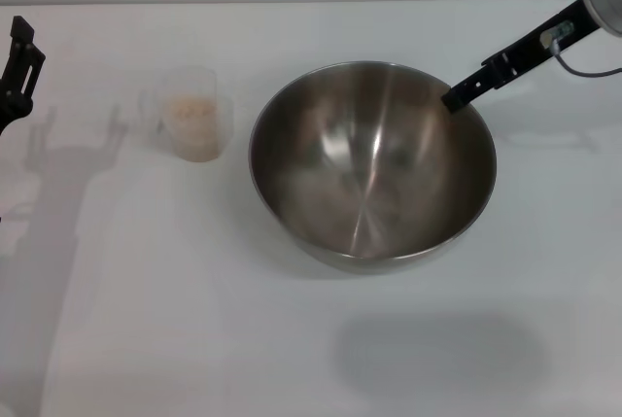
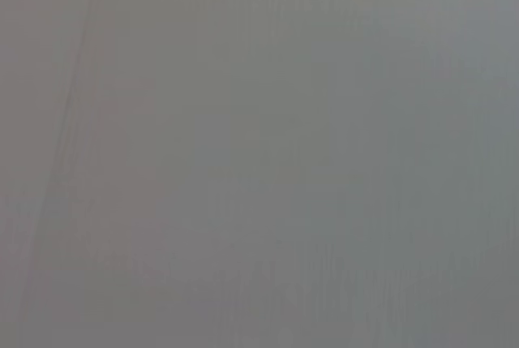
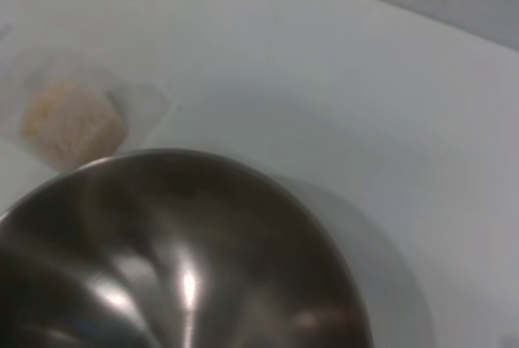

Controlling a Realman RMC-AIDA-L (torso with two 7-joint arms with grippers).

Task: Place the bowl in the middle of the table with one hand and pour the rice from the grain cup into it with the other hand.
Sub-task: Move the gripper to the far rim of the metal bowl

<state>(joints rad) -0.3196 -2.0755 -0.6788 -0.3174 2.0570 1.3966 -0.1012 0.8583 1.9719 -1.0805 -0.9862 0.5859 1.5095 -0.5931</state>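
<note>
On the white counter (image 1: pixel 146 320) the bowl (image 1: pixel 372 164) sits mid-surface, right gripper (image 1: pixel 455 99) at its rim; whether its jaws clamp is unclear. Cup (image 1: pixel 191 114) of rice (image 1: pixel 192 118) waits beside it, ready for the left gripper (image 1: pixel 17 67).

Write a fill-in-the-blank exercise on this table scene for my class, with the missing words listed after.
1. The rice is inside the ____, not yet poured.
2. The steel bowl holds ____.
3. The right tool is at the bowl's ____.
4. The left tool is at the table's edge, on the cup's side, ____ from the cup.

Missing words: cup; nothing; rim; apart
</note>
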